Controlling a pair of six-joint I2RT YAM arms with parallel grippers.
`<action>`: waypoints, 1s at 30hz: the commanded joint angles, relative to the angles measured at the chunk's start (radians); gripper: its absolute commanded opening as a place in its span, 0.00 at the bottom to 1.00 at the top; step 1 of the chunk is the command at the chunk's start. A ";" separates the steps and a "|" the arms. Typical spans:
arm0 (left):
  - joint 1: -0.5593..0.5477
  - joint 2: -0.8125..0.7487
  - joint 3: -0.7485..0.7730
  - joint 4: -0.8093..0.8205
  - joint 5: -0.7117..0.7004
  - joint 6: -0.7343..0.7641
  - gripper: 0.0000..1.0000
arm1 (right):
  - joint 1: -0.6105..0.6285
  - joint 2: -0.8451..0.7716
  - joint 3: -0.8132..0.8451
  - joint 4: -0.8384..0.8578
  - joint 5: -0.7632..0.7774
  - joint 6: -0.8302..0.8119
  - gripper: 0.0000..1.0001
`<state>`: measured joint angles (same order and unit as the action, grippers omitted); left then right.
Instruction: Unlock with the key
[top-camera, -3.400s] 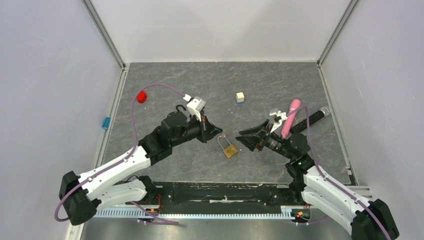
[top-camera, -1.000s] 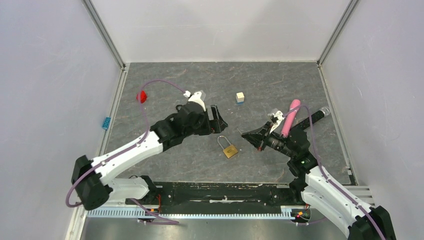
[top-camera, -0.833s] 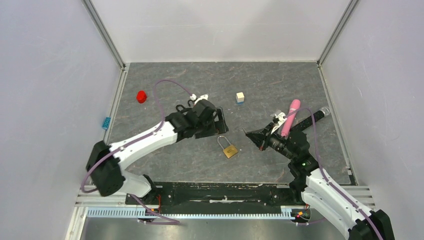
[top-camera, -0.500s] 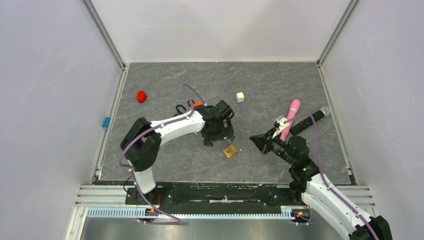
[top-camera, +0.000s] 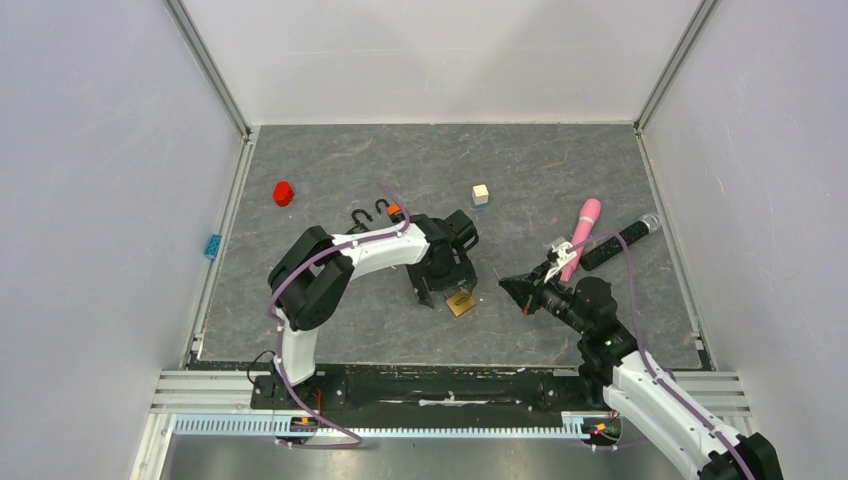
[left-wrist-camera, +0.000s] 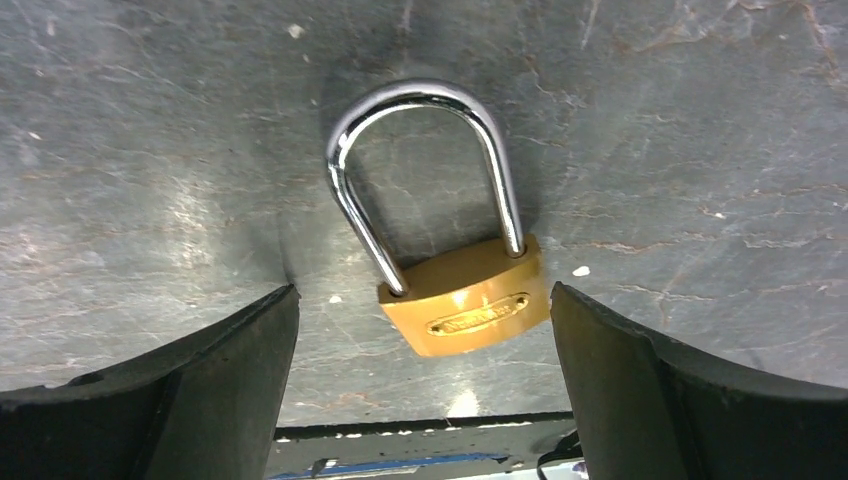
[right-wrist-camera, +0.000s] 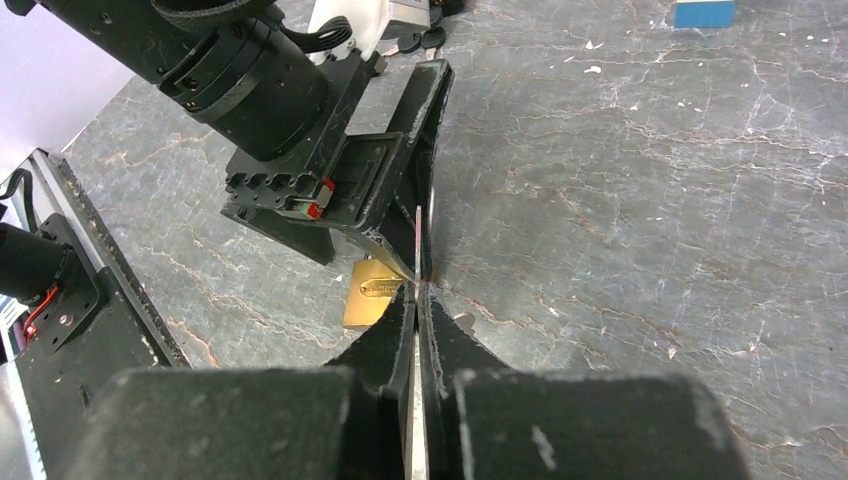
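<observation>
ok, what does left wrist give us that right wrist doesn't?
Left wrist only: the padlock with its whole chrome shackle, both legs in the body, lying flat between the fingers of the open left tool. Right wrist only: the right tool shut on a thin key aimed toward the lock, plus the left tool seen from outside. Both: the brass lock body and the grey table.

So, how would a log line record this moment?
left gripper open over padlock | right gripper shut on key | padlock on table, shackle closed

Glossy brass padlock (left-wrist-camera: 465, 310), polished chrome shackle (left-wrist-camera: 415, 93)
</observation>
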<state>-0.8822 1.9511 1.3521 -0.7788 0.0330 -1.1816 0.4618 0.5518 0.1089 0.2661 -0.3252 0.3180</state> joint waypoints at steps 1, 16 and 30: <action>-0.025 -0.002 0.055 0.009 -0.020 -0.087 1.00 | -0.002 -0.017 -0.015 0.053 -0.023 0.002 0.00; -0.037 0.082 0.072 -0.015 0.003 -0.201 0.94 | -0.002 -0.065 -0.035 0.051 -0.026 0.018 0.00; -0.035 0.177 0.127 -0.129 -0.064 -0.199 0.79 | -0.002 -0.079 -0.040 0.044 -0.034 0.018 0.00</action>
<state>-0.9119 2.0670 1.4860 -0.8959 0.0517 -1.3289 0.4618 0.4808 0.0734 0.2752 -0.3435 0.3302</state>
